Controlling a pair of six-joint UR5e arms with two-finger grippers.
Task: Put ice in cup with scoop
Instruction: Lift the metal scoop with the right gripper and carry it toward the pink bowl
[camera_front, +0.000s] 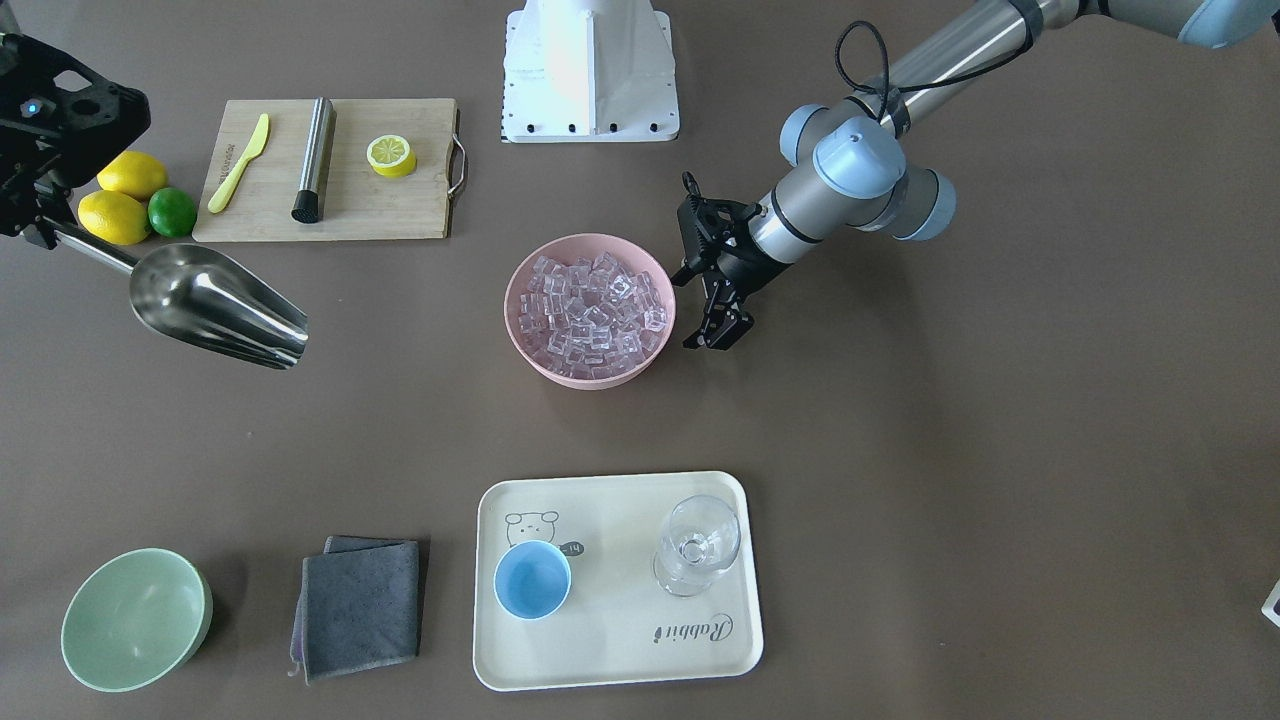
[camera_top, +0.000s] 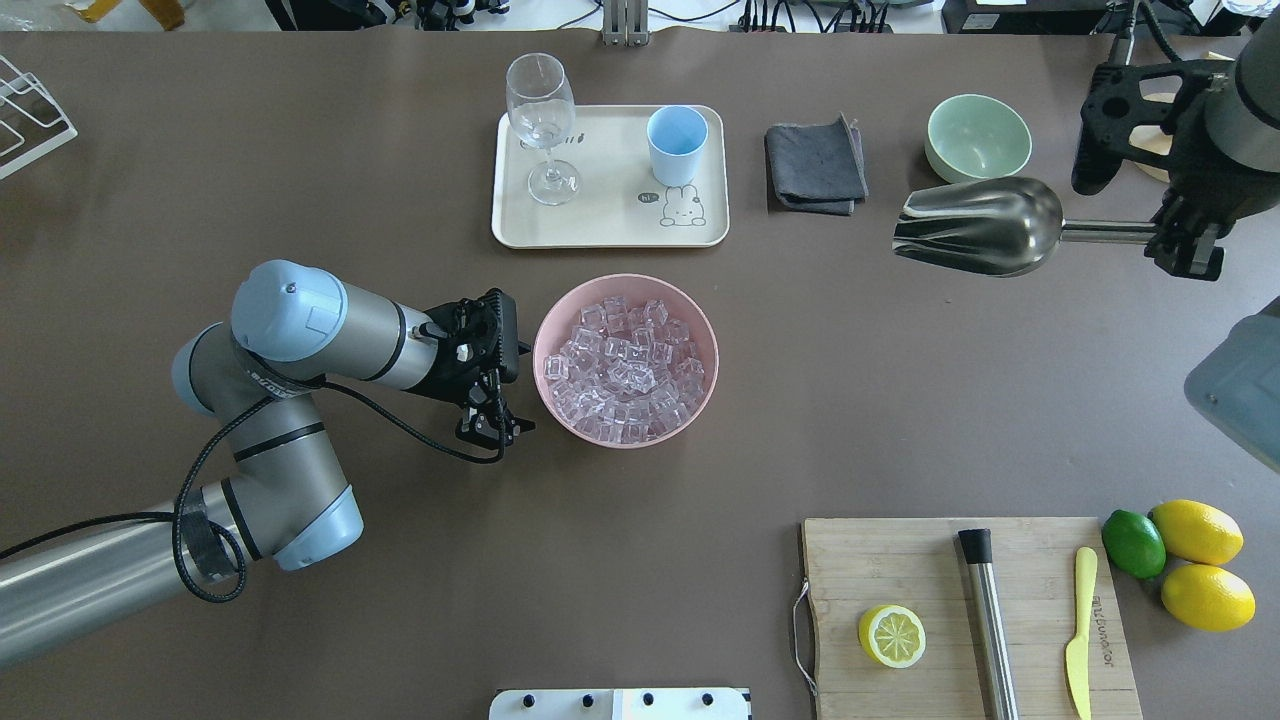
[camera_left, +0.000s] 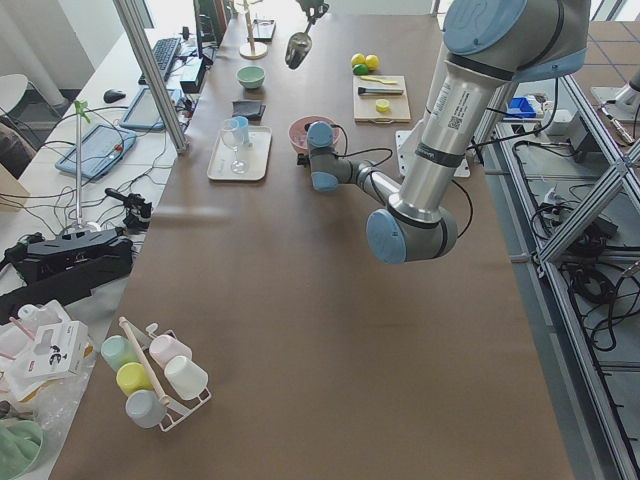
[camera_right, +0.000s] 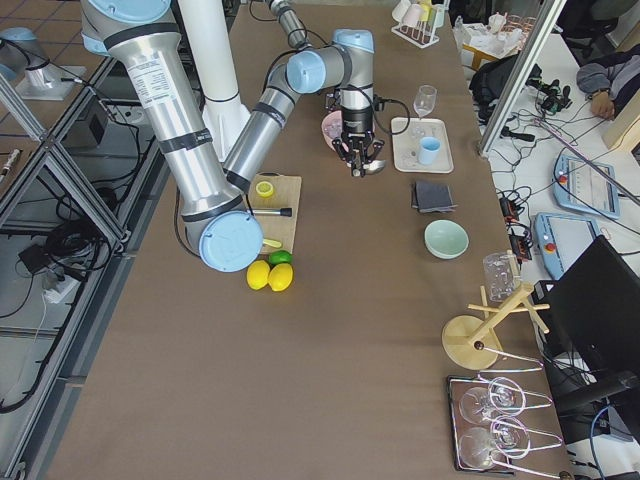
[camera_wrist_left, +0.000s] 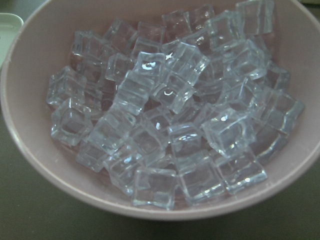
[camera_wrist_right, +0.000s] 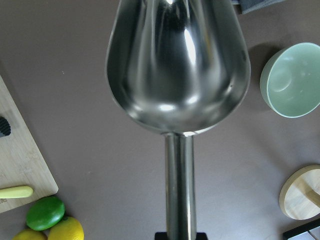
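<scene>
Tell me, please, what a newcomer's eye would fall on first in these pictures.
First, the pink bowl at the table's middle, heaped with clear ice, with the left claw just beside it. Then the shiny scoop, empty, held by its handle in the right claw above the table on the robot's right side.

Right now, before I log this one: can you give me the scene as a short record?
scoop: empty, held level above table by handle
right end effector: shut on scoop handle
left end effector: beside pink bowl, holding nothing
ice: all in pink bowl
cup: upright on tray, empty
progress: no ice scooped yet
</scene>
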